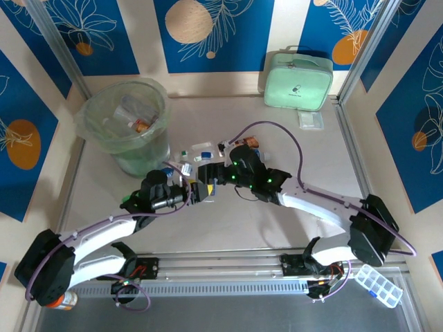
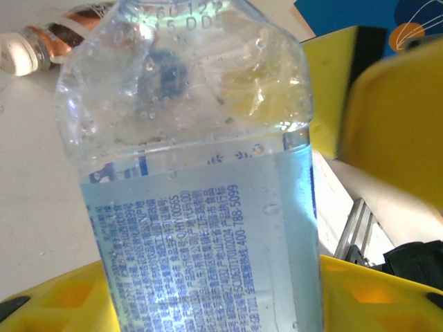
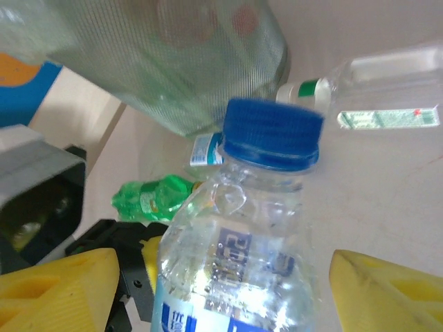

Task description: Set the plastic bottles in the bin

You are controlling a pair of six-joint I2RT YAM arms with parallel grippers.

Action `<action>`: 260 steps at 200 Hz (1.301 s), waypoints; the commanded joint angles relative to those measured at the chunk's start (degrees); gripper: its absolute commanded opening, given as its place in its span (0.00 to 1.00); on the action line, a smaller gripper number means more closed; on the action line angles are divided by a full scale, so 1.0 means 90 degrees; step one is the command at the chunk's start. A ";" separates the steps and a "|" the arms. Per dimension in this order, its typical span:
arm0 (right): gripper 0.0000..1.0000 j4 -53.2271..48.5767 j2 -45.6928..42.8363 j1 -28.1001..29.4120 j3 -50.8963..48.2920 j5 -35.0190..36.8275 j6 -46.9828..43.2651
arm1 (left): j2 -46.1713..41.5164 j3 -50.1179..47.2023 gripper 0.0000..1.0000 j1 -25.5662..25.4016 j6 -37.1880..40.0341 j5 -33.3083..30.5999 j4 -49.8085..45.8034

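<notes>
**A:** From above, where are the hands?
**B:** The left gripper (image 1: 192, 194) and right gripper (image 1: 211, 178) meet tip to tip mid-table, near the bin (image 1: 149, 159).
**A:** Left wrist?
**B:** Its yellow fingers (image 2: 59, 304) press both sides of one clear bottle (image 2: 201, 207). One copper-labelled bottle (image 2: 66, 28) lies behind it.
**A:** Right wrist?
**B:** The jaws are wide, standing off the bottle's blue cap (image 3: 273, 131). Three more lie beyond it: one green bottle (image 3: 156, 197) and two clear ones.

We hold both white arms angled inward mid-table; our left yellow-fingered gripper (image 2: 214, 304) clamps a clear blue-labelled plastic bottle (image 2: 201, 173), our right yellow-fingered gripper (image 3: 225, 290) stands spread.
</notes>
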 commanded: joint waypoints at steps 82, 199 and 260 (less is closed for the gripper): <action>0.78 -0.0114 -0.1339 0.0427 -0.0817 0.3102 -0.0675 | -0.1774 0.0494 0.43 0.0032 0.0541 -0.1947 -0.2373; 0.78 -0.0101 0.0762 0.1132 -0.0111 0.3945 -0.1222 | 0.0622 0.6975 0.42 0.0510 -0.0642 -0.4662 -0.8289; 0.79 -0.0698 0.1404 0.1273 0.0445 0.4348 -0.0948 | 0.2012 0.8596 0.40 0.2542 -0.1989 -0.3606 -0.9025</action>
